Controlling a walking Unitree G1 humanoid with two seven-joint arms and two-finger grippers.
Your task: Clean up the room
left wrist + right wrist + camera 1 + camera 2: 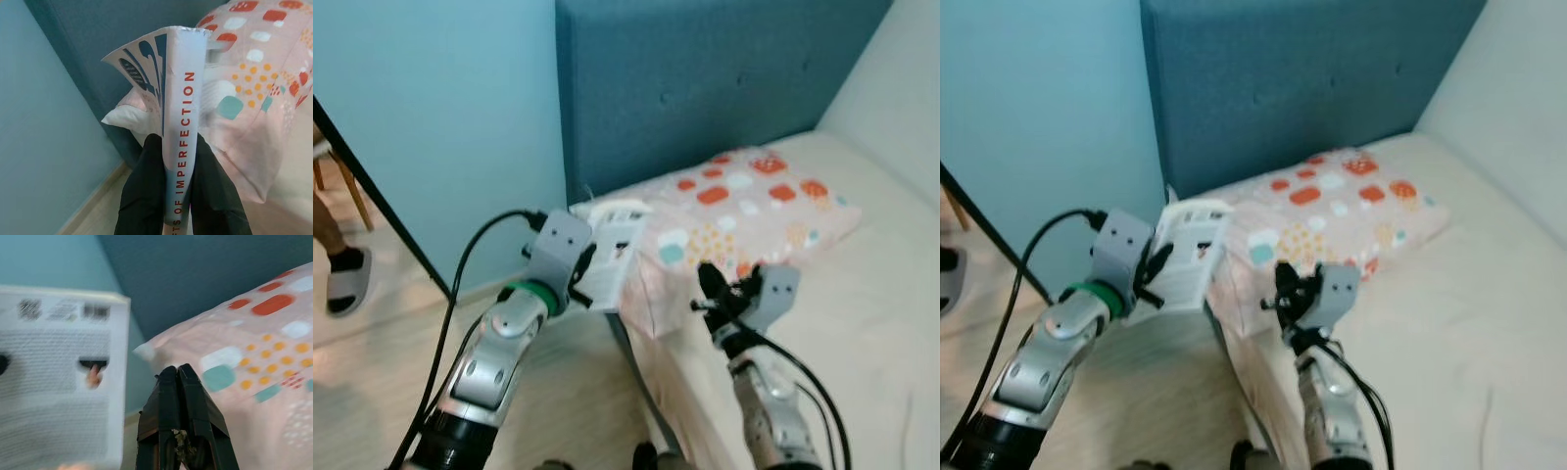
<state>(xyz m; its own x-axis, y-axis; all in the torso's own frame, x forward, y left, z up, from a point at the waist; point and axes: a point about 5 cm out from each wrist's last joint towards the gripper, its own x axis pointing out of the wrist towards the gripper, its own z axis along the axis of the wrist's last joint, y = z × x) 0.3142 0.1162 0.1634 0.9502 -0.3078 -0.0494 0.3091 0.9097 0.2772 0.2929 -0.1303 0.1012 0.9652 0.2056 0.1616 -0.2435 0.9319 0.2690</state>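
Your book (179,98), a white paperback with red spine lettering ending in "OF IMPERFECTION", is up in the air at the far left corner of the bed (862,323), just left of the pillow and not resting on anything. Your left gripper (177,147) is clamped on it, with 1 black finger on each side of the spine, and the covers fan open slightly at the far end. In the right wrist view you can see the book's back cover, with blurred text blocks and a barcode. Your right gripper (178,369) hangs empty just right of the book, over the bed, its 2 fingers pressed flat together. Just beyond both grippers lies the pink pillow (744,211) with red, orange, white and teal patches, set against the dark blue headboard (705,88) at the far end of the bed. Left of the headboard you have a pale blue wall (440,127) and light wood floor (372,372). At the far left edge, a person's foot (347,274) in a grey slipper stands on the floor.
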